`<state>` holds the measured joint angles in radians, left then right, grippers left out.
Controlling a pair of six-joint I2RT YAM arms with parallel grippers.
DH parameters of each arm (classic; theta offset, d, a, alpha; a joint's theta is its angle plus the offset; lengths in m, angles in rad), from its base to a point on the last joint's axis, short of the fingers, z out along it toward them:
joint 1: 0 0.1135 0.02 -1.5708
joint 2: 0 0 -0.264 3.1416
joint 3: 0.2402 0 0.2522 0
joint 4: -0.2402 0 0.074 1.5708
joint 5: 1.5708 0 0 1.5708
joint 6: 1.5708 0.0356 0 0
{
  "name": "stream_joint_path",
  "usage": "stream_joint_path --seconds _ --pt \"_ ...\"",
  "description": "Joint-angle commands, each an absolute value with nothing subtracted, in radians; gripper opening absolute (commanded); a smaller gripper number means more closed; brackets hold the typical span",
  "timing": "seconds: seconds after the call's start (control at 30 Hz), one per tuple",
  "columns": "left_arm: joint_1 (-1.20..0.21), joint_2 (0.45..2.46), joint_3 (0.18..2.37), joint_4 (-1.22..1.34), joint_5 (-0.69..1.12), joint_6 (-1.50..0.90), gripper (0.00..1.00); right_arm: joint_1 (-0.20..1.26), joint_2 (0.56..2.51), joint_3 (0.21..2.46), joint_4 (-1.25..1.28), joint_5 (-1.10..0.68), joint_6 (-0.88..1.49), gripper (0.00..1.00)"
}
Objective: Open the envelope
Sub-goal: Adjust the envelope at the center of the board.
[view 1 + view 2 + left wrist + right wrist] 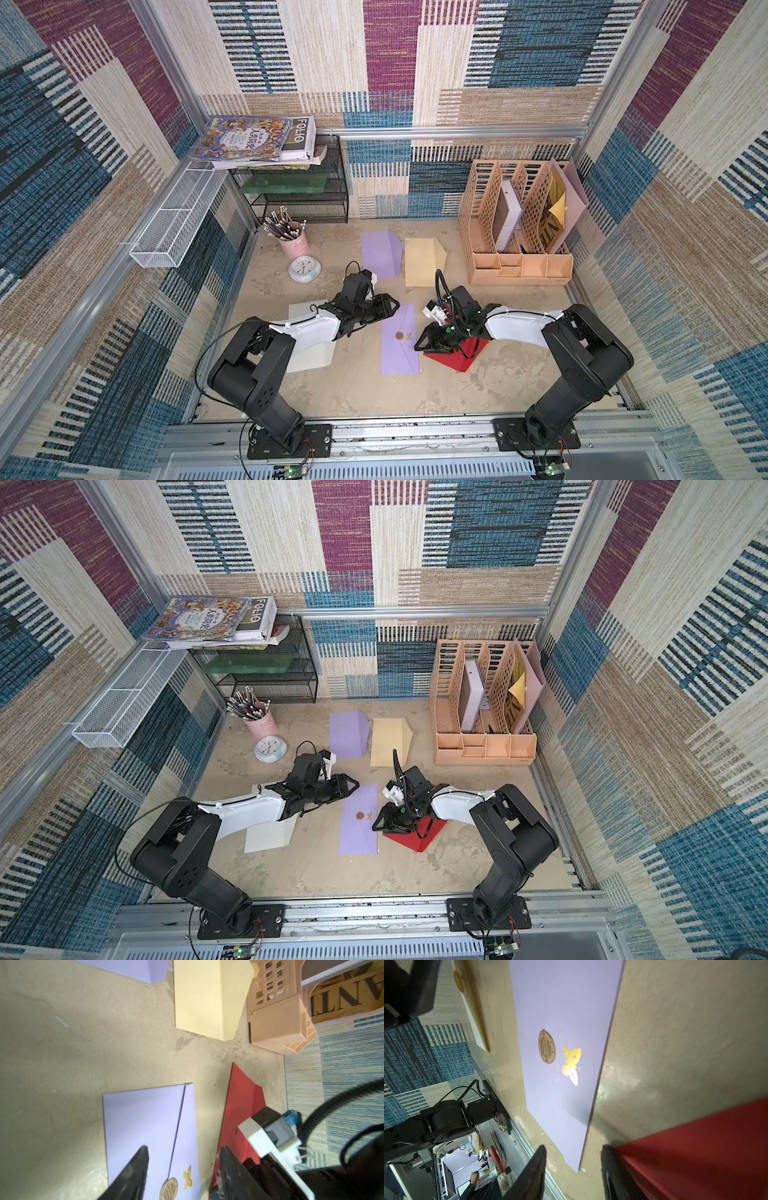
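Lilac paper envelope (400,349) lay flat on desk (415,399), gold round seal (400,336) up, long axis near-to-far. At far left corner hung left claw (390,306); right claw (420,341) sat just beside right long edge, nearer seal. Both partly spread, empty.

patchwork woven walls (390,62) in blue, plum and beige enclose a mottled beige tabletop (353,386); a black wire shelf (299,205) stands upper left of the frame, a peach desk organiser (478,216) upper right, beneath an aluminium rail (457,132).
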<state>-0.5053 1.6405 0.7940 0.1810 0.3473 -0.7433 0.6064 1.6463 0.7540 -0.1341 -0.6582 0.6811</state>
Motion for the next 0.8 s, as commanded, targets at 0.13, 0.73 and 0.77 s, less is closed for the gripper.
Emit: stream_joint_path --seconds 0.13,0.73,0.77 --pt "-0.503 1.699 0.836 0.116 0.327 -0.698 0.56 0.611 1.601 0.764 -0.193 -0.608 0.671 0.46" --pt "-0.503 1.747 0.875 0.018 0.297 -0.644 0.55 0.413 1.605 0.687 -0.301 -0.511 0.510 0.46" --pt "-0.503 1.749 0.873 0.018 0.299 -0.644 0.55 0.406 1.598 0.694 -0.309 -0.504 0.502 0.46"
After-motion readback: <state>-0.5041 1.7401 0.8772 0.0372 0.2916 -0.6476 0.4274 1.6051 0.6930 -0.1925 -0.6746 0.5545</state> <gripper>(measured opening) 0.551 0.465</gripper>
